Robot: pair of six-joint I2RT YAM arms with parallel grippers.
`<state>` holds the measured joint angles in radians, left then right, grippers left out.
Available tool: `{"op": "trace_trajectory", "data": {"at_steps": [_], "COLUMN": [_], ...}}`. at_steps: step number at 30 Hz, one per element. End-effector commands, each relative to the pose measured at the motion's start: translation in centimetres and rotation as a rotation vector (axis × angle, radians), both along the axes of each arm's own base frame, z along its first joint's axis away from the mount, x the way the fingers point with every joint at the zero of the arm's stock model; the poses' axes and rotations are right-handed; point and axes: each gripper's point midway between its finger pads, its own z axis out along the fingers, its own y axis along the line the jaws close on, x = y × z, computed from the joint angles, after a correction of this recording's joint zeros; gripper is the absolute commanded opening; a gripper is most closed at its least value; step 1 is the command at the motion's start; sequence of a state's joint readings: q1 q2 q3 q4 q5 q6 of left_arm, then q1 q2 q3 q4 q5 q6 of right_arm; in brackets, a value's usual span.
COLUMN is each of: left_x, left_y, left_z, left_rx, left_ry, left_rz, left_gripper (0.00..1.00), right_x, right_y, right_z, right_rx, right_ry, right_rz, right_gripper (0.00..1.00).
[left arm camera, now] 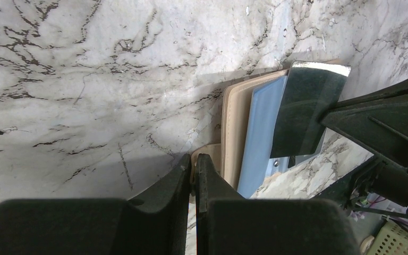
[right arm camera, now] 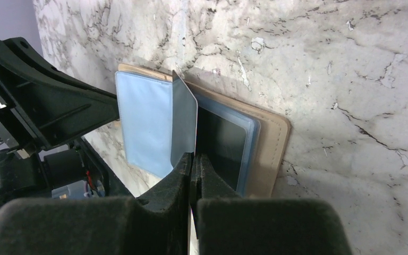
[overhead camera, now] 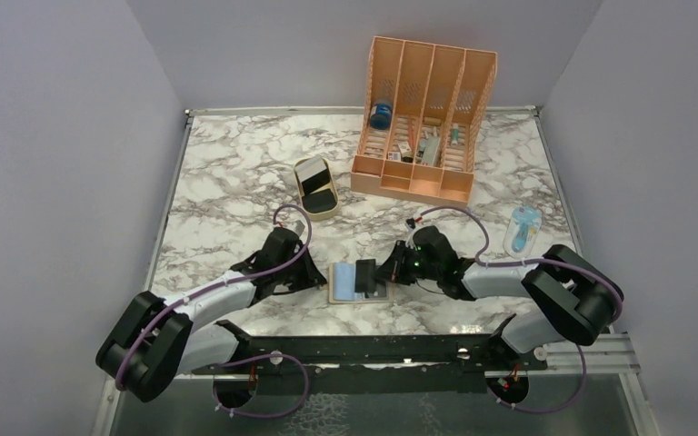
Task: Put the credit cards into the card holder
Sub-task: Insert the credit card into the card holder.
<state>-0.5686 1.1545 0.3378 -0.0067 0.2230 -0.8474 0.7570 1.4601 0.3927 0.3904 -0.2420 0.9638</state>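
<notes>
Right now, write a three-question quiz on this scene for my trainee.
1. True or false: the flat tan bifold wallet lies shut.
2. The left pincer clamps: A a card; B the wallet's tan edge; C nothing.
3. Fill in: the thin dark plastic card is held by the ___ pincer.
Key: 1 false, it lies open. 2 B. 3 right pincer.

Legible text, brands, numbers, signs: none.
- Card holder (overhead camera: 333, 292): tan cover and light-blue pockets, no readable print.
- Credit card (right arm camera: 184, 125) standing over the card holder: dark face, no characters that can be made out.
- Packets (overhead camera: 429, 145) in the orange organizer (overhead camera: 409, 184), well beyond the card holder: labels too small to read.
</notes>
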Motion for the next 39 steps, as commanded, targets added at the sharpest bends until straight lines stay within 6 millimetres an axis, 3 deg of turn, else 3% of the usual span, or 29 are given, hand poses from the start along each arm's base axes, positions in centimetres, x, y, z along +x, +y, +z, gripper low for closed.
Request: {"op": "trace_trajectory", "data": {"at_steps": [1, 23, 24, 27, 29, 32, 35, 39], "left_x": [-1.1, -1.1, -0.9, 0.0, 0.5, 1.0, 0.8, 0.0], "left_y": [1.0, 2.4, 2.4, 2.4, 2.4, 2.1, 0.4, -1.8], "left_z": [-1.4, -2.3, -2.1, -0.5, 0.9, 3.4, 5.5, 5.7], "left_rx": [0.049, 0.165, 0.174, 0.187, 0.191, 0.17, 0.078, -0.034], "left_ry": [0.03, 0.031, 0.026, -0.007, -0.04, -0.104, -0.134, -0.128], "left_rz": [0.009, 0.03, 0.026, 0.039, 0.044, 0.04, 0.002, -0.08], "left_gripper": [0.0, 0.0, 0.0, 0.27, 0.37, 0.42, 0.46, 0.41], "right_x": [-0.9, -2.1, -2.0, -2.0, -2.0, -2.3, -2.5, -2.4], "right_y": [0.0, 0.6, 0.6, 0.5, 0.4, 0.3, 0.1, 0.2], "right_z": [-1.2, -1.6, -1.6, -1.7, -1.7, -2.0, -2.3, -2.3], "right_rx": [-0.022, -0.053, -0.055, -0.064, -0.068, -0.078, -0.086, -0.073], "right_ry": [0.019, 0.113, 0.111, 0.107, 0.103, 0.104, 0.111, 0.108], "right_rz": [0.041, 0.031, 0.03, 0.031, 0.031, 0.045, 0.046, 0.037], "right_gripper": [0.01, 0.01, 0.01, 0.01, 0.01, 0.01, 0.01, 0.01]}}
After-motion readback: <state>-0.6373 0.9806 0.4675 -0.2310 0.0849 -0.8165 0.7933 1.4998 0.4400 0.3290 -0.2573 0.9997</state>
